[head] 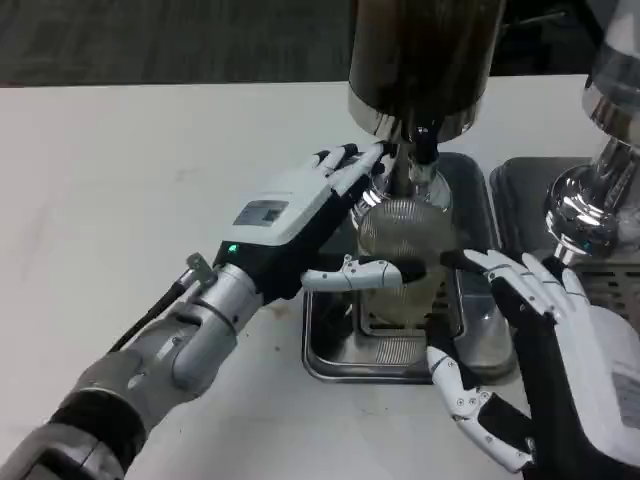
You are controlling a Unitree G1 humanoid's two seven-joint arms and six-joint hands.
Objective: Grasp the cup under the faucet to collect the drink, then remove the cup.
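Cup (405,245): clear ribbed glass, upright on drip tray (330,360), directly beneath faucet (425,150) of dark dispenser (425,50). Left hand (300,225): fingers reaching the faucet base, thumb against the cup's near side; grasp unclear. Right hand (545,330): fingers spread, just right of the cup, holding nothing.

White table (150,180), dark floor (150,40) behind

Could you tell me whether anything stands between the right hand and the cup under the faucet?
Nothing visible does. The right hand is beside the cup, fingers spread toward it, and the left hand is on the cup's other side.
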